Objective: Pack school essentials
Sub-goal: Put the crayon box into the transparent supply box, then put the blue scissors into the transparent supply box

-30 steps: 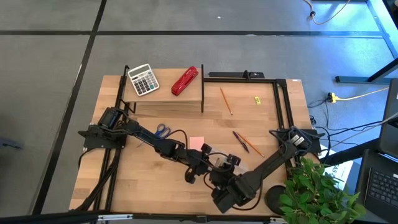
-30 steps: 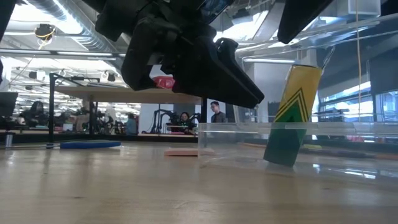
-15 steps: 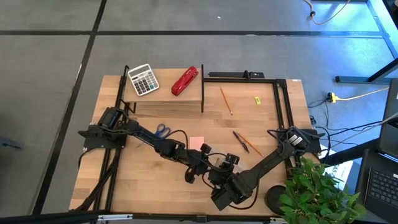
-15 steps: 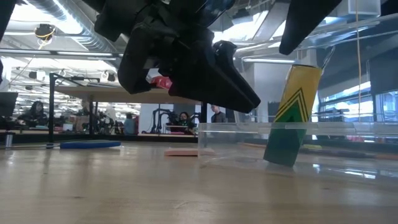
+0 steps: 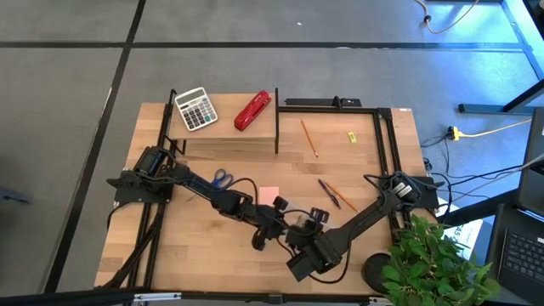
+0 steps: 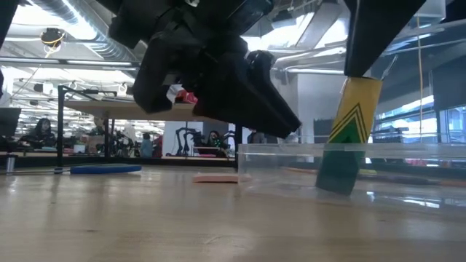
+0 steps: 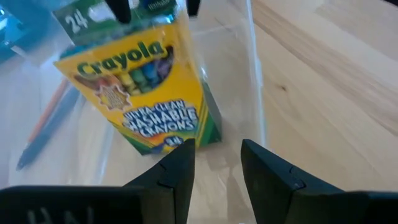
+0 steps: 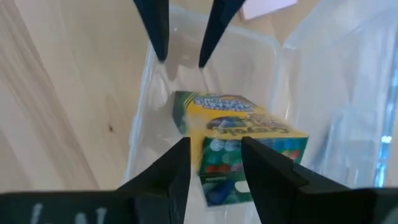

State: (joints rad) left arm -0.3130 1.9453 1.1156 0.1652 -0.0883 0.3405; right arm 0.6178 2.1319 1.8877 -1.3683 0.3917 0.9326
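Observation:
A yellow and green crayon box (image 7: 146,87) stands tilted inside a clear plastic case (image 6: 291,156) near the table's front middle. My right gripper (image 8: 216,142) is above it, part open. My left gripper (image 7: 217,146) is at the case's left side, part open above the case. Blue-handled scissors (image 5: 223,178), a pink pad (image 5: 269,195), a dark pen (image 5: 328,193), two orange pencils (image 5: 308,138) and a small yellow piece (image 5: 350,136) lie loose on the table. My left gripper is empty just above the clear case, coming slanting down from the table's left. The case rests on the table. My right gripper is empty over the crayon box, pointing steeply down. The box leans, its lower end (image 6: 333,182) down inside the case.
A raised shelf at the back left carries a white-grey calculator (image 5: 195,109) and a red stapler (image 5: 252,110). A black frame (image 5: 382,136) borders the back right. A potted plant (image 5: 433,263) stands off the near right corner.
My right gripper has turned at the wrist and edged toward the table's left, still part open. The box has shifted a little inside the case and still leans.

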